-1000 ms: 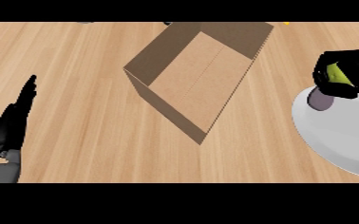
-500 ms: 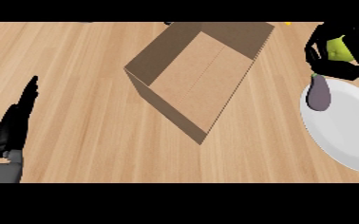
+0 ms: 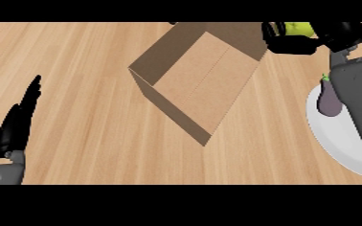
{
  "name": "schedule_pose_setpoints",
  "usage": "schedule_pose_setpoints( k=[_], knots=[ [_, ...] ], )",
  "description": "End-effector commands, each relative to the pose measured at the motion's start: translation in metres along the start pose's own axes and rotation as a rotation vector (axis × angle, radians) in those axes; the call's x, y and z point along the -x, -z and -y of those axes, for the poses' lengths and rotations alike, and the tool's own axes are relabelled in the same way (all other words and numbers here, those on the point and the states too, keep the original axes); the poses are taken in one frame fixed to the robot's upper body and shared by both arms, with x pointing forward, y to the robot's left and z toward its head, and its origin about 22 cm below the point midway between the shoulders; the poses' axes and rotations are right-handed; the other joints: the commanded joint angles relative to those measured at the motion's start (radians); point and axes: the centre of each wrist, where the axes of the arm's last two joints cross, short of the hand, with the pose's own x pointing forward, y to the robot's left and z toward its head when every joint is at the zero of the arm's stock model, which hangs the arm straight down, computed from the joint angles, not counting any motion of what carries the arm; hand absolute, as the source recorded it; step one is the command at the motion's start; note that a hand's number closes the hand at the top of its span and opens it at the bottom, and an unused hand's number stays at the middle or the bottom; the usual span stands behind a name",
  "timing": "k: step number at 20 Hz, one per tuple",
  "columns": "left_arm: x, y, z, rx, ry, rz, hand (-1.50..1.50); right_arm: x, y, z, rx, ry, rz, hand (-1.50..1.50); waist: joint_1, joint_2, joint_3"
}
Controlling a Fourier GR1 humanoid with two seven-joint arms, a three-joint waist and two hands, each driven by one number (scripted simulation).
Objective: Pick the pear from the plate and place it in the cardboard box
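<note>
Wooden counter (image 3: 84,67) bears a cardboard box (image 3: 205,76) and plate (image 3: 339,134)

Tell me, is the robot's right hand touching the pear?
Touching. The head view shows the right hand curled round the yellow-green pear, hiding part of it.

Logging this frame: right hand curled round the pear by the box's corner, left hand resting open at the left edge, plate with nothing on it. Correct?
Not quite: in the head view a purple vegetable lies on the plate. The rest holds: right hand curled round the pear by the cardboard box's corner, left hand resting open at the left edge.
</note>
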Motion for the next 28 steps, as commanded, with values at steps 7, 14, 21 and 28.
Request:
schedule_pose_setpoints(
  k=[7, 14, 21, 28],
  knots=[
    [0.006, -0.004, 0.010, 0.011, -0.005, 0.013, 0.00, -0.053, 0.078, -0.048, -0.075, 0.163, -0.098, 1.50, 0.014, 0.005, 0.000],
    [0.002, -0.012, 0.015, 0.009, -0.024, 0.019, 0.00, -0.042, 0.097, -0.096, -0.102, 0.161, -0.148, 1.50, 0.023, 0.008, 0.001],
    [0.003, 0.004, 0.015, 0.023, -0.014, 0.043, 0.00, -0.047, 0.106, -0.141, -0.103, 0.142, -0.287, 1.50, 0.041, 0.020, 0.000],
    [0.000, 0.010, 0.007, 0.028, -0.004, 0.045, 0.00, -0.050, 0.107, -0.160, -0.154, 0.257, -0.328, -1.50, 0.044, 0.023, 0.000]
  ],
)
